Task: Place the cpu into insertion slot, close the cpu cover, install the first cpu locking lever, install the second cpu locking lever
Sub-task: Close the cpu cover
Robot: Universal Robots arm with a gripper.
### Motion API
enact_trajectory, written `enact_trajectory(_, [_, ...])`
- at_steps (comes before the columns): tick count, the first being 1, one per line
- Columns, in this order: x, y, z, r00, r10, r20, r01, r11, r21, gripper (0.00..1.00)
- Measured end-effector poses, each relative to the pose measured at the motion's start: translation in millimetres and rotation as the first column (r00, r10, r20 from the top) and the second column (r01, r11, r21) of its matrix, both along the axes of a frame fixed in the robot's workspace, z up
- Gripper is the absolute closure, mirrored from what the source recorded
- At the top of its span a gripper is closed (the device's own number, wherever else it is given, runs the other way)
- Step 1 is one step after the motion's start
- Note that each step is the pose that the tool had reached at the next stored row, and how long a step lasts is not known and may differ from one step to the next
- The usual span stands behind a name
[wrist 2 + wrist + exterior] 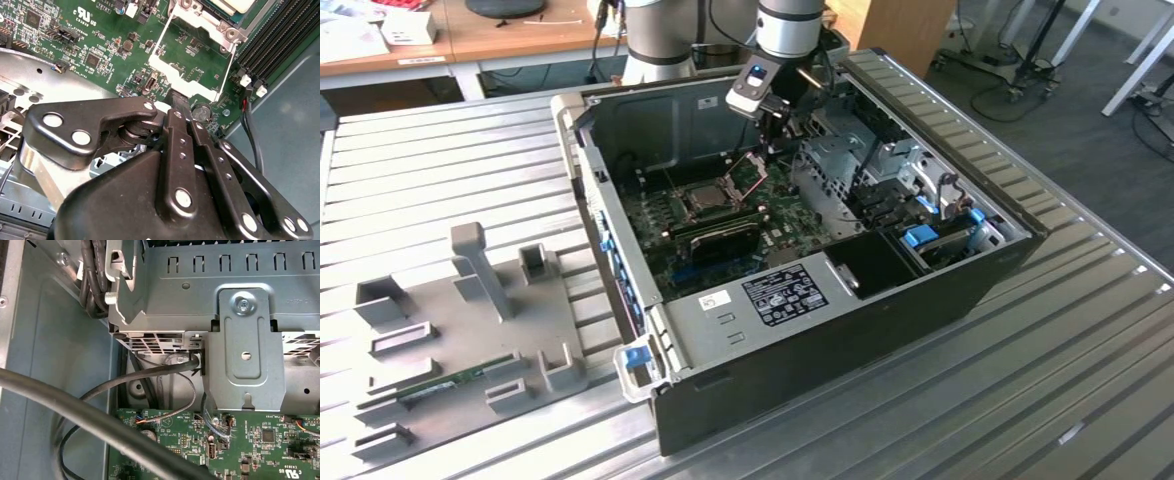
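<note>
Inside the open computer case [720,340] my gripper [766,148] reaches down beside the insertion slot [707,200]. In the second wrist view the cpu [239,4] lies in the insertion slot [228,33], pale face up. The cpu cover [202,22], a silver frame with a square window, stands swung open, and the green board shows through its window. My gripper [181,102] is shut, and its black tips meet the cover's free edge with nothing held between them.
Black memory slots [275,40] run beside the socket. A coin battery [201,114] sits by the fingertips. The grey drive cage [245,340] and black cables [75,415] crowd the case wall. A grey fixture plate [454,320] lies on the slatted table at the exterior view's left.
</note>
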State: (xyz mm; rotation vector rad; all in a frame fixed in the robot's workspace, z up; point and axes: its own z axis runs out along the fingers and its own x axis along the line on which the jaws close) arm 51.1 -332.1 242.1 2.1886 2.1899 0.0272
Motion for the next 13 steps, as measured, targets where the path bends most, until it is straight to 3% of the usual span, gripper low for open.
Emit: enact_trajectory(13, [-1.6,0.0,1.2,1.0000,0.000,0.0007,0.000,1.0000,-0.0002,0.90])
